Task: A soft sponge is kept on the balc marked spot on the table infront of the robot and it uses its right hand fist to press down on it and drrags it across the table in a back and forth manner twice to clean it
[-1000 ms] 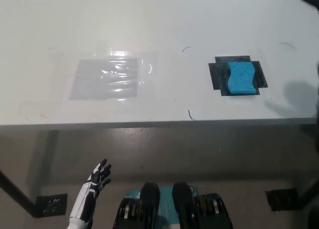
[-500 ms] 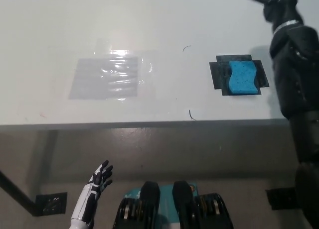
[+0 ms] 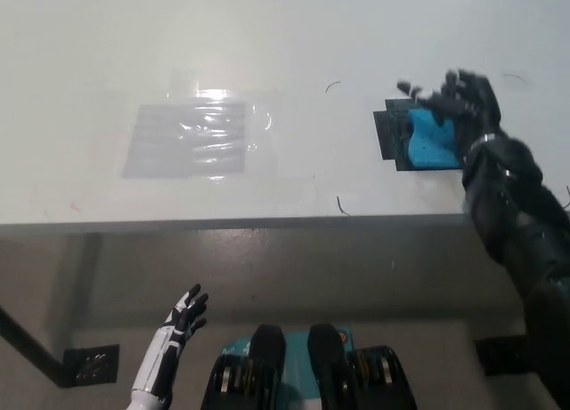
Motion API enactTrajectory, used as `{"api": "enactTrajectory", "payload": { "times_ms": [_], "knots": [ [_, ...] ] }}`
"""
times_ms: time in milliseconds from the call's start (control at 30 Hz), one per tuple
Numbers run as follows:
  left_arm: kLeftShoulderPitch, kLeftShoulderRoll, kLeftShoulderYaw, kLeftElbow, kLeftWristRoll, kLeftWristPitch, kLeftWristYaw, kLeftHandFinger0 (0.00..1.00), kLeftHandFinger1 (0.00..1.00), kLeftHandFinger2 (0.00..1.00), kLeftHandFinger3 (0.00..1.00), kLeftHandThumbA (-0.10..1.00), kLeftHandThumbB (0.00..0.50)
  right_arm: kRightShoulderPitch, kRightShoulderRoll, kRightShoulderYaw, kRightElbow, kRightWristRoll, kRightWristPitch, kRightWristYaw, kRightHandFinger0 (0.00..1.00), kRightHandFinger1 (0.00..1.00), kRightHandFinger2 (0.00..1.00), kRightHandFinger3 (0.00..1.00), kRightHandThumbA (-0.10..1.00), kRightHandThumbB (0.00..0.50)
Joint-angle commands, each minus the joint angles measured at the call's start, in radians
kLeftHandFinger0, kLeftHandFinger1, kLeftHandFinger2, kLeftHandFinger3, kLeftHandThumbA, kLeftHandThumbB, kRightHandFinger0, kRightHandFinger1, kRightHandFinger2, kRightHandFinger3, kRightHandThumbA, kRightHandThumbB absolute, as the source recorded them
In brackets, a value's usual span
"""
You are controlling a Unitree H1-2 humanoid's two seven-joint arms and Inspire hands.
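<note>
Since half a second back, my right hand (image 3: 459, 102) has swung down from the far right corner and now sits over the right edge of the sponge (image 3: 431, 139); the sponge itself has not shifted.

Item 1, right hand: black, fingers spread apart, not yet curled into a fist. It covers the sponge's upper right part; I cannot tell whether it presses on it or only hovers above.

Item 2, sponge: blue, wavy-edged, lying flat on the black marked spot (image 3: 388, 134) at the right of the table (image 3: 285, 36), near the front edge.

Item 3, left hand (image 3: 183, 316): white, resting low at the lower left, below the table's edge, fingers apart, holding nothing.

Item 4, clear film patch (image 3: 189, 139): taped flat at the left middle of the table, well apart from the sponge.

Item 5, progress: by my reading, only the approach is done. Closing the hand to a fist, pressing down, and both back-and-forth drags across the table are all left, as the sponge lies squarely on its mark.
</note>
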Motion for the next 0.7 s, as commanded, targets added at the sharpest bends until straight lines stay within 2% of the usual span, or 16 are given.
{"api": "enactTrajectory", "payload": {
  "times_ms": [0,100,133,200,300,667],
  "knots": [
    [-0.012,0.005,-0.005,-0.029,0.011,-0.049,0.003,1.0,1.0,1.0,1.0,1.0,0.405,-0.016,0.007,-0.027,0.014,0.024,-0.051,0.004,0.0,0.0,0.0,0.04,1.0,0.207],
    [-0.02,0.005,-0.005,-0.022,0.02,-0.057,0.01,1.0,1.0,1.0,1.0,1.0,0.403,0.015,0.019,-0.037,0.026,0.029,-0.039,0.019,0.0,0.0,0.0,0.08,1.0,0.224],
    [-0.019,0.005,-0.005,-0.026,0.021,-0.049,0.01,1.0,1.0,1.0,1.0,1.0,0.404,0.025,0.023,-0.04,0.03,0.031,-0.032,0.02,0.0,0.0,0.0,0.06,1.0,0.231],
    [-0.019,0.006,-0.006,-0.029,0.025,-0.048,0.011,1.0,1.0,1.0,1.0,1.0,0.402,0.047,0.031,-0.031,0.035,0.017,-0.035,0.016,0.0,0.0,0.0,0.0,1.0,0.209],
    [-0.023,0.01,-0.006,-0.02,0.027,-0.061,0.01,1.0,1.0,1.0,1.0,1.0,0.404,0.069,0.04,-0.013,0.041,-0.001,-0.036,0.004,0.0,0.0,0.0,0.0,1.0,0.184],
    [-0.029,0.013,0.0,-0.019,0.034,-0.065,0.014,1.0,1.0,1.0,1.0,1.0,0.4,0.034,0.075,0.027,0.033,-0.029,-0.035,-0.002,0.0,0.0,0.0,0.0,1.0,0.221]
  ]
}}
